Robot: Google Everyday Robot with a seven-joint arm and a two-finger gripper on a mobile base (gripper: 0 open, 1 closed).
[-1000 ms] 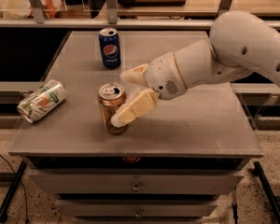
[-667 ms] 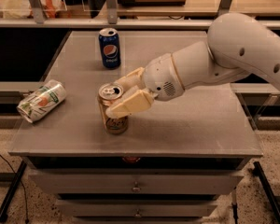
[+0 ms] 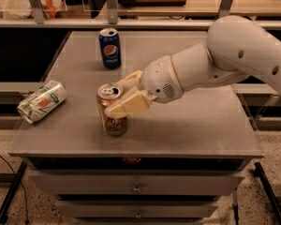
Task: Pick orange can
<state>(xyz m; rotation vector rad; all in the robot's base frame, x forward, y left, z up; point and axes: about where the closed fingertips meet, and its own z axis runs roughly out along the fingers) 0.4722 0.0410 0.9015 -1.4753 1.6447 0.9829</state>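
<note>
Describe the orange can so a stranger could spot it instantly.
On the gray table, look near the front edge. The orange can stands upright there, the robot's hand at its top; the blue can stands farther back, the white-and-green can lies sideways.

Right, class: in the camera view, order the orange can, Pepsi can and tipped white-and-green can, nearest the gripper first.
1. orange can: front centre, held in the gripper.
2. Pepsi can, behind.
3. white-and-green can, lying left.

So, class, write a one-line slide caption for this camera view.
Robot gripper around an upright golden-orange soda can on a grey table; blue Pepsi can behind, white-and-green can toppled.
</note>
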